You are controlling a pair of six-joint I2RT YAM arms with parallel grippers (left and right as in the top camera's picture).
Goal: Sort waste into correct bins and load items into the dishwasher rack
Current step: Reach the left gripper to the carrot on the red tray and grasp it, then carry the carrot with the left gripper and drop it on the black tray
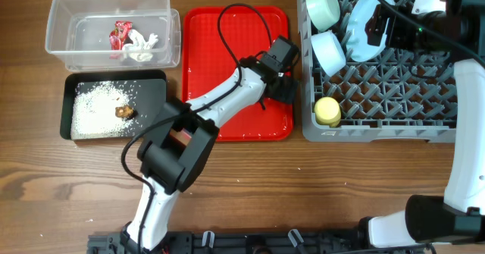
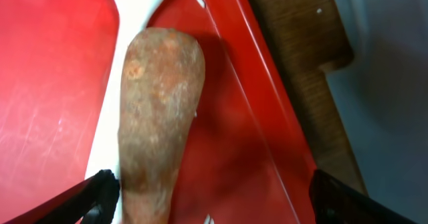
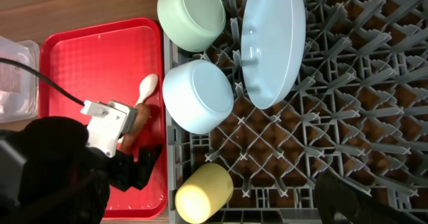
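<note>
My left gripper (image 2: 214,197) is open low over the red tray's right side (image 1: 282,83). The orange-brown carrot-like stick (image 2: 157,117) lies between its fingers, close to the left one, on top of the white spoon (image 2: 137,3). Both also show in the right wrist view, the stick (image 3: 136,122) and the spoon (image 3: 148,85). My right gripper (image 1: 377,28) hovers open and empty over the grey rack (image 1: 394,87). In the rack are the blue plate (image 3: 271,43), blue bowl (image 3: 197,97), pale green bowl (image 3: 190,13) and yellow cup (image 3: 204,194).
The clear tub (image 1: 76,11) at the back left holds the red-and-white wrapper (image 1: 120,36) and the paper scrap (image 1: 144,45). The black tray (image 1: 149,102) in front of it holds rice (image 1: 95,106) and the brown chunk (image 1: 125,112). The red tray (image 1: 227,42) is just beside the rack.
</note>
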